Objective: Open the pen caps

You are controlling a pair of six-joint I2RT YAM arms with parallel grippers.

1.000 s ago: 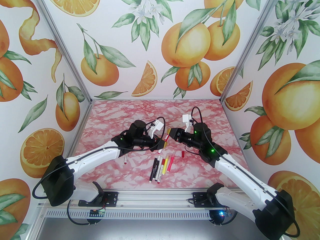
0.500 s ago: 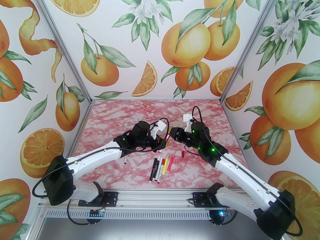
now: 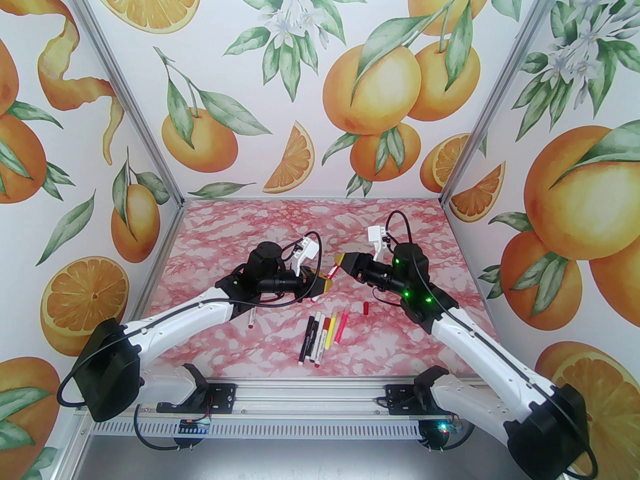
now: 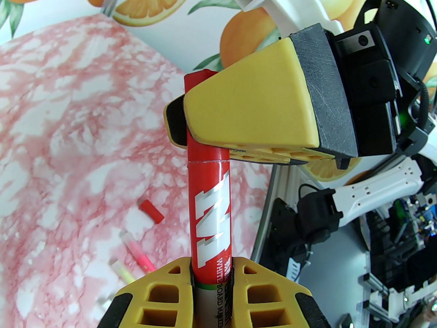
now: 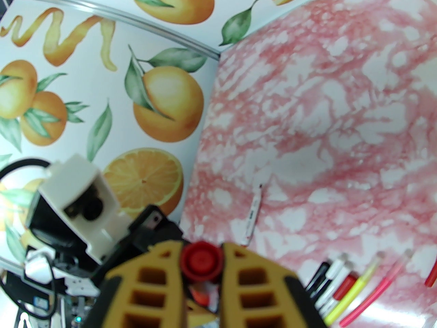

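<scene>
Two grippers meet over the middle of the pink marbled table (image 3: 260, 228), sharing one red whiteboard marker (image 4: 209, 210) held clear of the surface. The left gripper (image 4: 211, 285) is clamped tight around the barrel. The right gripper (image 5: 201, 261) is pinched closed on the marker's red cap (image 4: 207, 154), which sits seated on the barrel with a thin seam showing. A loose red cap (image 3: 366, 308) lies on the table near the right arm, just beside a row of pens (image 3: 324, 332). A single pen (image 3: 250, 318) lies apart by the left arm.
</scene>
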